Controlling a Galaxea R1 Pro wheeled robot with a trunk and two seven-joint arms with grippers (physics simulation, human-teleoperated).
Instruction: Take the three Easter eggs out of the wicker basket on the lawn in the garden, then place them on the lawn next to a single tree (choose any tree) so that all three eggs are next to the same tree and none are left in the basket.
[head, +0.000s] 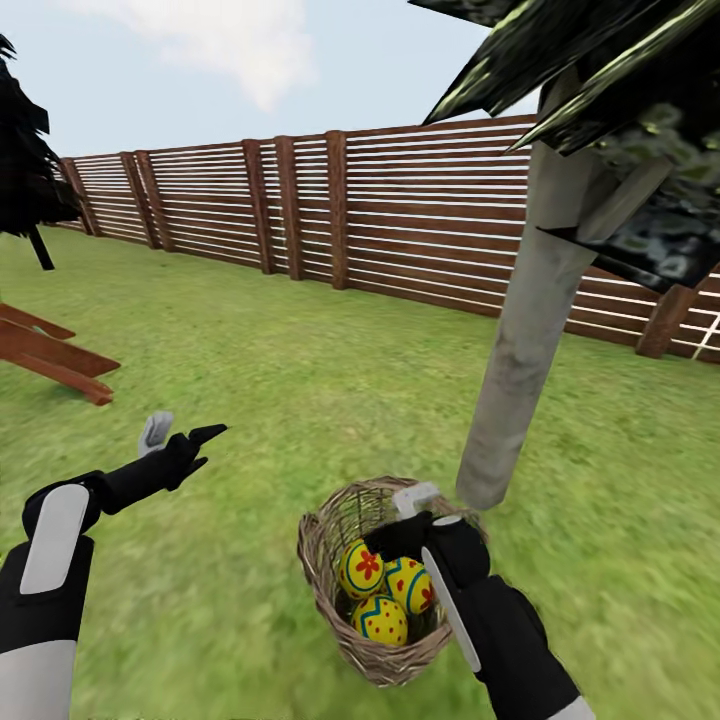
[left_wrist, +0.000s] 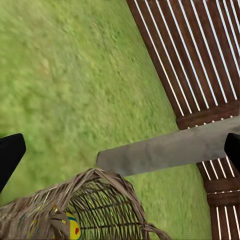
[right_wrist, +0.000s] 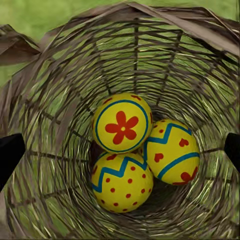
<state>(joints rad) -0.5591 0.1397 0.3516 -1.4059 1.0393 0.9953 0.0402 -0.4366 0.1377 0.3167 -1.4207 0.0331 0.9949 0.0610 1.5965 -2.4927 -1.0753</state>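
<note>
- Three yellow eggs, painted with red flowers and dots and blue zigzag bands, heaped together at the bottom of a brown wicker basket and touching one another.
- Basket standing on the green lawn, just beside the foot of a pale grey tree trunk with dark blocky leaves overhead.
- Right gripper poised at the basket's mouth above the eggs, fingers spread wide apart, holding nothing; from the right wrist camera, black fingertips at either edge and the eggs well below between them.
- Left gripper raised over bare grass, away from the basket, fingers parted and empty.
- Brown slatted wooden fence running along the far side of the lawn.
- Reddish wooden planks lying at the far left.
</note>
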